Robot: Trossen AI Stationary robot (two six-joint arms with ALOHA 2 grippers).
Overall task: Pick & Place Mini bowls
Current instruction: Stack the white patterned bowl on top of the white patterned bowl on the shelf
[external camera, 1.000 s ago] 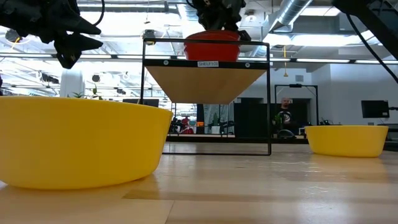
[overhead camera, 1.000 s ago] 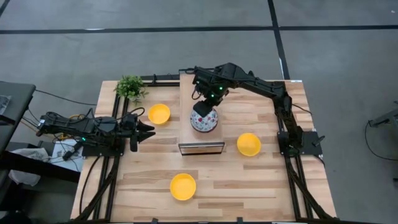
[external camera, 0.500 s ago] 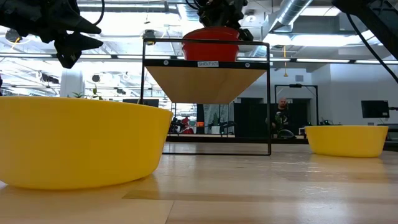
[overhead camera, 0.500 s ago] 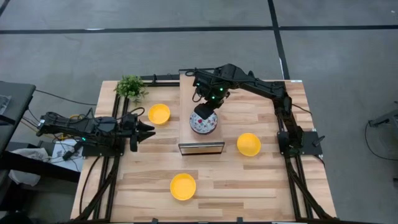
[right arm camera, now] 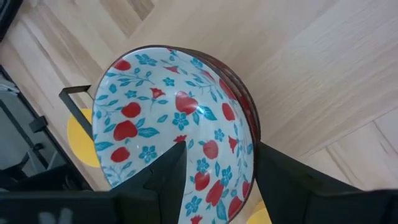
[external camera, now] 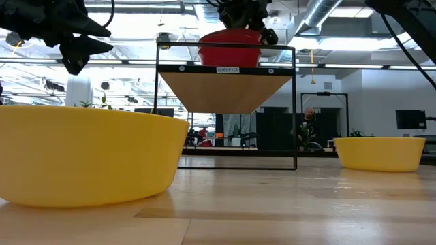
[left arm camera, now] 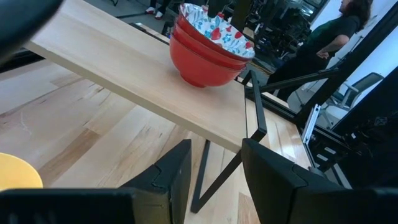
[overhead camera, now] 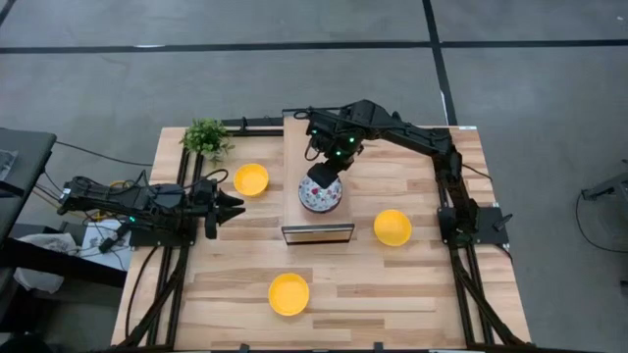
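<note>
On the raised wooden shelf [overhead camera: 316, 172] stands a stack of floral bowls [overhead camera: 321, 194] (red outside, as the left wrist view shows), and the right gripper [overhead camera: 323, 175] sits over the stack's rim with its fingers spread apart. Around the shelf lie three yellow bowls [overhead camera: 250, 179], all on the table [overhead camera: 216, 270]. Left of the shelf, the left gripper [overhead camera: 232, 207] waits with its fingers apart, holding nothing.

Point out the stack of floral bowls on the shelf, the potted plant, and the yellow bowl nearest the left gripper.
stack of floral bowls [left arm camera: 208, 62]: left wrist view, red outer wall.
potted plant [overhead camera: 206, 136]: high view, middle of the leaves.
yellow bowl [overhead camera: 251, 179]: high view, centre of its inside.
left gripper [overhead camera: 234, 205]: high view, between the fingertips.
</note>
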